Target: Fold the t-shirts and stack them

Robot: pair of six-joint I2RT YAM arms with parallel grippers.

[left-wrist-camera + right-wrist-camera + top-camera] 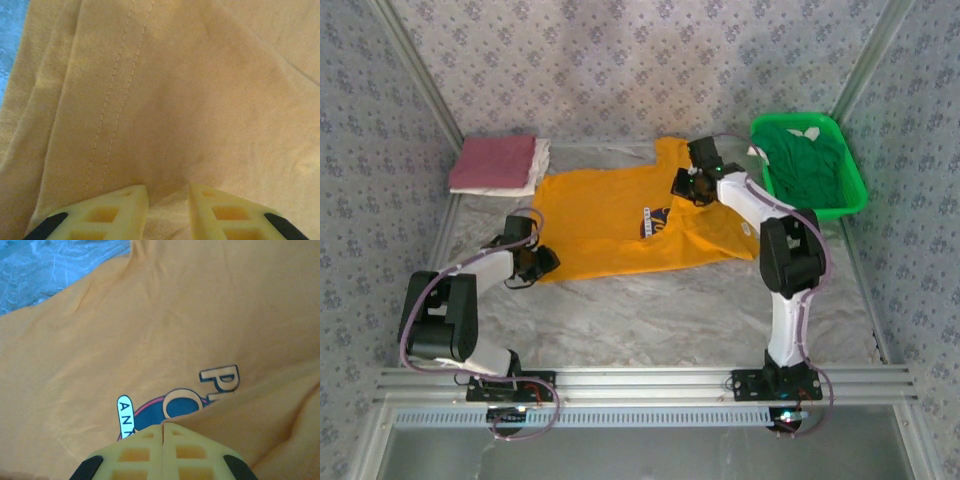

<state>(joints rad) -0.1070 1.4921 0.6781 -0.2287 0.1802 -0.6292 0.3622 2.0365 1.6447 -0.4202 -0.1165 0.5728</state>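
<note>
The orange-yellow t-shirt [150, 330] covers nearly the whole view, lying in soft creases. The marbled blue-grey worktop [45, 265] is bare at the upper left, beyond the cloth's edge. At the bottom centre the right tool [163, 426] has its yellow latticed fingers [135, 452] pressed together with no gap. A raised fold of the shirt runs from their tips toward the right edge, so they seem to pinch the cloth, though the contact itself is hidden. Just above the tips sits the dark navy print [220, 377], a large outlined letter beside a red-rimmed round shape. At the print's left a small white strip [125, 416] bears dark letters.
</note>
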